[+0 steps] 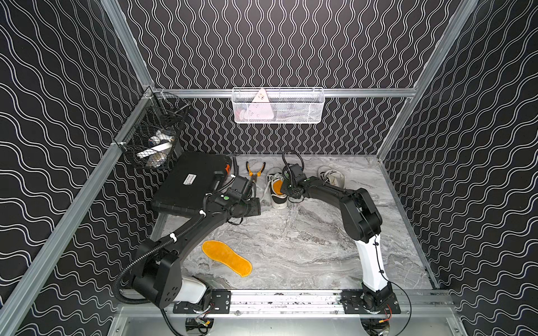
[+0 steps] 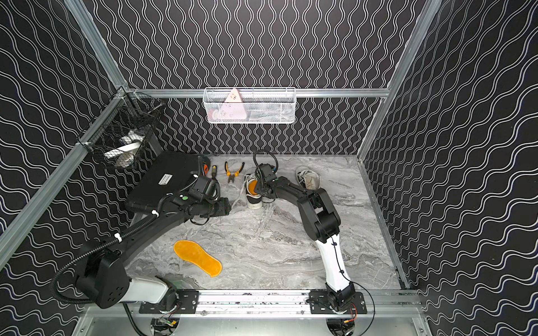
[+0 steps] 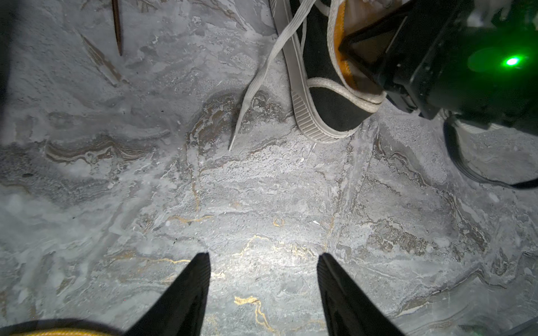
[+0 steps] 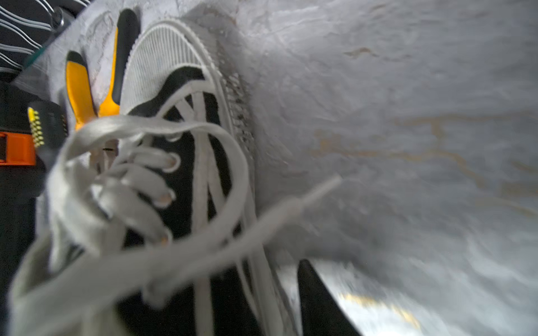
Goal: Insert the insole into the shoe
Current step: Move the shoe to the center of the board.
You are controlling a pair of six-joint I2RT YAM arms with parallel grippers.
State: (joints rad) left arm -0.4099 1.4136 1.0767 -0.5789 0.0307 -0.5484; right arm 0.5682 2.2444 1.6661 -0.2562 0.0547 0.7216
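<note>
Looking down on a marble table (image 1: 305, 247), you find the black shoe (image 1: 278, 200) near the far edge, about midway along it, heel toward the front edge; an orange insole (image 1: 277, 187) sits partly inside its opening; the right gripper (image 1: 288, 190) is at the heel mouth, and whether its jaws are apart or pinching you cannot tell. The left gripper (image 3: 263, 256) hangs just short of the heel, jaws wide, empty. A second insole (image 1: 227, 258) lies flat near the front left corner. Press the insole down and toeward; brace the heel with the left gripper so the shoe cannot slide; avoid the loose laces (image 3: 256, 87).
</note>
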